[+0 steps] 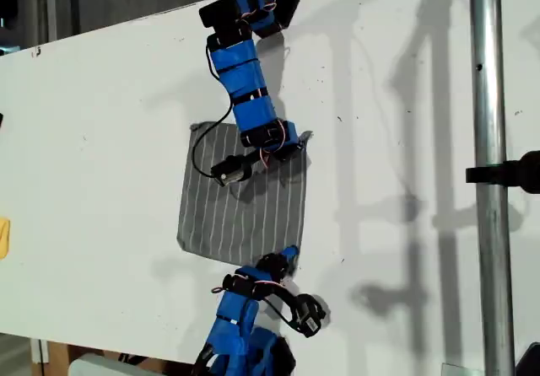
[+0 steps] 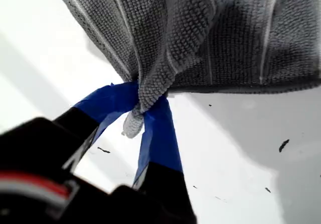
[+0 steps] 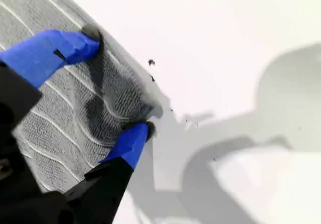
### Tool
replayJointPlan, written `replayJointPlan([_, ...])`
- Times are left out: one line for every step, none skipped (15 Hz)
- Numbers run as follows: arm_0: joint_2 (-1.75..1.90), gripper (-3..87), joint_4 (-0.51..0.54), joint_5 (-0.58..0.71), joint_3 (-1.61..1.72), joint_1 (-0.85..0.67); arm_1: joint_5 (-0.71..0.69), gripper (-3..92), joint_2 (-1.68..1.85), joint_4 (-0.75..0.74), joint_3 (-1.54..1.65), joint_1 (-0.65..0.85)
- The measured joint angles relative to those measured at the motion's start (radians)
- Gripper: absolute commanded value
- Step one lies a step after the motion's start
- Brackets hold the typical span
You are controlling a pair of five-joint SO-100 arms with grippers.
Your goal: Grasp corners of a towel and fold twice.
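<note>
The grey pinstriped towel (image 1: 240, 216) lies mostly flat on the white table (image 1: 101, 140). My first gripper (image 2: 143, 101) is shut on one corner (image 2: 150, 91), bunching it up off the table; in the exterior view this gripper (image 1: 299, 142) is at the towel's upper right corner (image 1: 305, 136). My second gripper (image 3: 118, 83) is open, with its fingertips (image 3: 90, 35) pressed onto the cloth (image 3: 65, 113) either side of another corner (image 3: 150, 106). That gripper (image 1: 289, 254) sits at the towel's lower right in the exterior view. The two other corners (image 1: 196, 127) (image 1: 181, 243) lie flat.
A vertical metal pole (image 1: 488, 174) with a black clamp (image 1: 515, 174) stands at the exterior view's right. A yellow object (image 1: 3, 237) shows at that view's left edge. A black cable (image 1: 202, 153) loops over the towel's upper left part.
</note>
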Motion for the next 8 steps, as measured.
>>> replayJointPlan([-0.034, 4.4, -0.014, 0.0, -0.018, 0.0, 0.0, -0.2, 0.0, 0.002, 0.0, 0.0])
replayJointPlan([-0.051, -1.5, -0.025, -0.002, -0.031, 0.002, 0.0, -0.2, 0.0, 0.005, 0.0, 0.0])
replayJointPlan([-0.035, -2.7, -0.031, -0.018, -0.029, 0.003, 0.0, -0.2, 0.0, 0.005, 0.0, 0.0])
replayJointPlan([-0.026, -2.9, -0.034, -0.034, -0.021, 0.003, -0.002, -0.2, 0.0, 0.006, 0.0, 0.0])
replayJointPlan([-0.015, -2.9, -0.034, -0.046, -0.018, 0.003, 0.0, -0.2, 0.008, 0.006, 0.0, 0.0])
replayJointPlan([0.002, -2.9, -0.034, -0.044, -0.014, 0.003, 0.0, -0.2, 0.025, 0.005, 0.0, 0.0])
replayJointPlan([0.023, -3.0, -0.032, -0.044, -0.014, 0.005, 0.002, -0.2, 0.037, 0.005, 0.0, 0.0])
replayJointPlan([0.048, -3.0, -0.018, -0.044, -0.018, 0.006, 0.002, -0.2, 0.049, 0.005, 0.0, -0.002])
